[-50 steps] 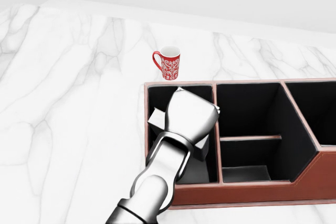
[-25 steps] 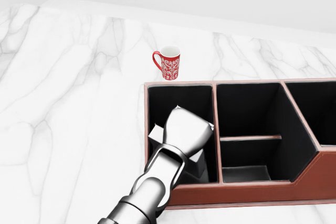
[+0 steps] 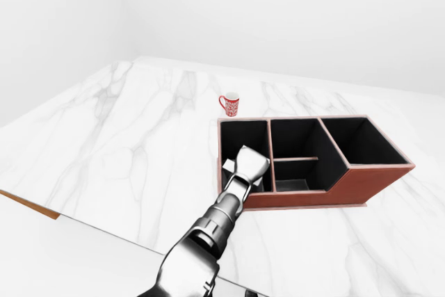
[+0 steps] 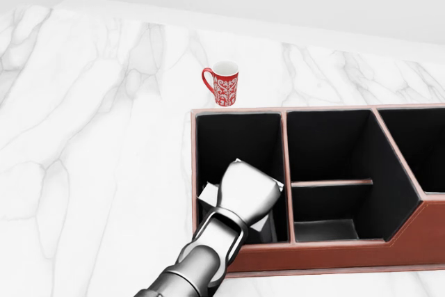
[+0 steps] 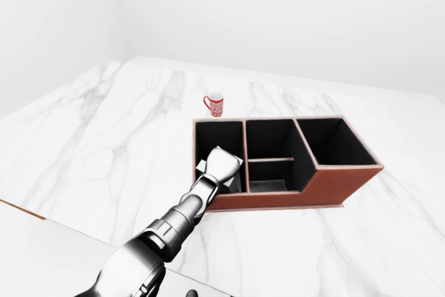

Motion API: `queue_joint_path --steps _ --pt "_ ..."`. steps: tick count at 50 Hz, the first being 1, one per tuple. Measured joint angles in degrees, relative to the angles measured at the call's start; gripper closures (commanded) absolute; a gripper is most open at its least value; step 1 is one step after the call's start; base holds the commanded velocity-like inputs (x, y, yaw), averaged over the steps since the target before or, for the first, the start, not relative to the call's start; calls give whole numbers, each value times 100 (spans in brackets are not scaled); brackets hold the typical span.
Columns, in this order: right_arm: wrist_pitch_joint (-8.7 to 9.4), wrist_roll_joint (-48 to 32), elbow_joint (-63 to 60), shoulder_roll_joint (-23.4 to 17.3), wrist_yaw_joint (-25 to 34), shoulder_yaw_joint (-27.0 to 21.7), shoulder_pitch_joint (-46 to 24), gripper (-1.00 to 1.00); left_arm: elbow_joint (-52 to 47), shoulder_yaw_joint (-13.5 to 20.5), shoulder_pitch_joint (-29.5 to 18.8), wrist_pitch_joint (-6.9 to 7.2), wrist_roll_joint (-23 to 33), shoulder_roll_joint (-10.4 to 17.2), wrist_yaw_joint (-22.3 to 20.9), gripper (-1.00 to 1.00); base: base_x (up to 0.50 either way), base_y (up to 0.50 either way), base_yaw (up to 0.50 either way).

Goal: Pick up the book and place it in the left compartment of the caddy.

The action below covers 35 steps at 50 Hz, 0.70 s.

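book under left hand in caddy left compartment

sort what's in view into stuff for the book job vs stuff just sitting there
Part of the job:
- book, pale, mostly hidden under the hand, inside the left compartment
- caddy, brown with dark compartments
- left hand, over the left compartment; its fingers are hidden

Just lying about:
- red patterned mug, upright on the marble counter beyond the caddy
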Motion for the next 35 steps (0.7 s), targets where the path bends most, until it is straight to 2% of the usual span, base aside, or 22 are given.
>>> queue_joint_path --steps 25,26,27,28,29,31,32,34,35 --pt "0 -24 30 0 5 19 -2 -100 458 -22 -231 0 -168 -19 356 98 0 0 0" --pt "0 -25 32 1 6 19 -2 -100 468 -30 -238 0 -156 -17 363 53 0 0 0" --pt "0 -26 32 1 6 19 -1 -100 474 -47 -230 0 -140 -22 398 -24 0 0 0" --pt "0 -25 31 1 5 19 0 -100 486 -71 -204 0 -151 -31 415 -80 0 0 0" --pt "0 -25 30 0 4 19 -1 -100 502 -82 -141 0 -160 -32 433 -100 0 0 0" --pt "0 -28 31 0 3 21 -2 -100 487 -32 -28 1 -165 -28 456 -100 0 0 0" --pt "0 -29 32 0 3 21 -2 -100 358 -30 33 6 34 -7 335 -100 0 0 -1" --pt "0 -30 30 1 3 22 -2 -100 -148 7 260 7 605 42 -83 -100 1 0 -2" --pt "0 -29 27 2 2 21 -1 -100 -545 -24 422 8 1020 42 -551 -100 2 0 -3"
